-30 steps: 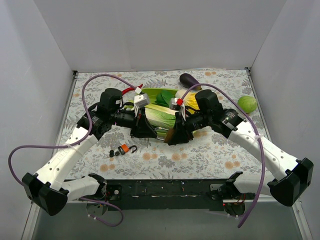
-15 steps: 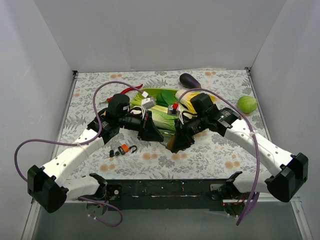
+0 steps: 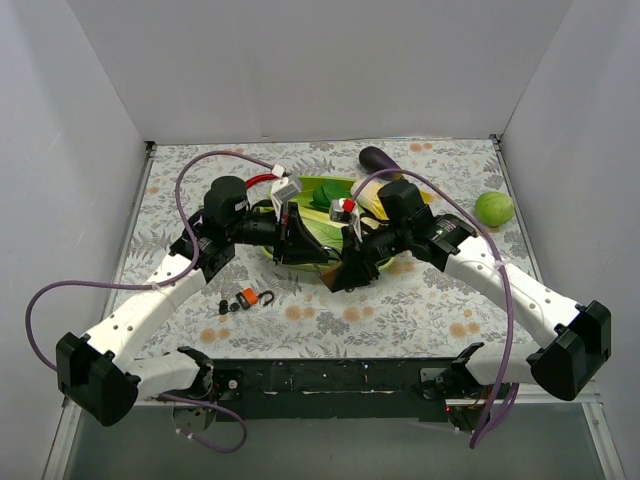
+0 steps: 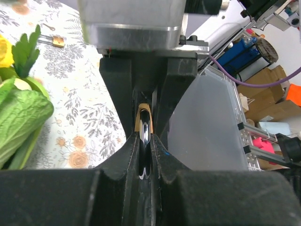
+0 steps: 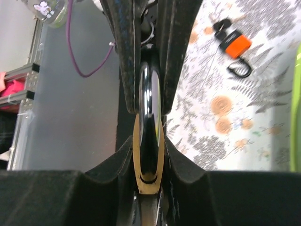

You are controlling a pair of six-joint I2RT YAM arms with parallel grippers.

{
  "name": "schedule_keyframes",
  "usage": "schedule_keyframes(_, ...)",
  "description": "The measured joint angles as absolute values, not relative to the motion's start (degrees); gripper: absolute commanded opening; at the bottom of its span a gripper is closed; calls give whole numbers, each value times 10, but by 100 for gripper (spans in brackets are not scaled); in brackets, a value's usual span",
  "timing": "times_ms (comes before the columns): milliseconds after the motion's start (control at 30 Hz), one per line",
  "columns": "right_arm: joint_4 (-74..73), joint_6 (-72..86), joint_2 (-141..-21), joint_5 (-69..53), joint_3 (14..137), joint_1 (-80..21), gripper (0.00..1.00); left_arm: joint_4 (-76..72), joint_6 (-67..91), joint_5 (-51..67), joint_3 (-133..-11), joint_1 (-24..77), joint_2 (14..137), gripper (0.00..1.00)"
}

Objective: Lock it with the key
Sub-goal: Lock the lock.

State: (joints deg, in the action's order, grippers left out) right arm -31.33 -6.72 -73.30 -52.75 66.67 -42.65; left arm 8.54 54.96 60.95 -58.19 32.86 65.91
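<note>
A padlock hangs above the table between my two grippers. My left gripper point(image 3: 308, 256) is shut on its chrome shackle point(image 4: 144, 136). My right gripper point(image 3: 338, 272) is shut on its brass body point(image 5: 148, 175). In the top view the lock point(image 3: 324, 264) is mostly hidden by the fingers. The right wrist view shows the shackle point(image 5: 149, 94) running from the brass body into the left fingers. The keys point(image 3: 248, 297), black with an orange tag and a hook, lie on the floral cloth to the left, clear of both grippers. They also show in the right wrist view point(image 5: 235, 44).
Toy vegetables lie behind the grippers: a green lettuce on a plate point(image 3: 322, 190), a purple eggplant point(image 3: 378, 158), a red chili point(image 3: 262, 180). A green cabbage point(image 3: 494, 208) sits at the right. White walls enclose the table on three sides.
Both grippers, still shut on the padlock, have barely moved. The keys have not moved.
</note>
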Motion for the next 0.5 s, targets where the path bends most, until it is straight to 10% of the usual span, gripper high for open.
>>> schedule_keyframes(167, -264, -76, -724, -534, 667, -407, 49, 106, 526, 624, -613, 300, 663, 0)
schedule_keyframes(500, -319, -125, -681, -526, 676, -315, 55, 143, 550, 628, -637, 226, 686, 0)
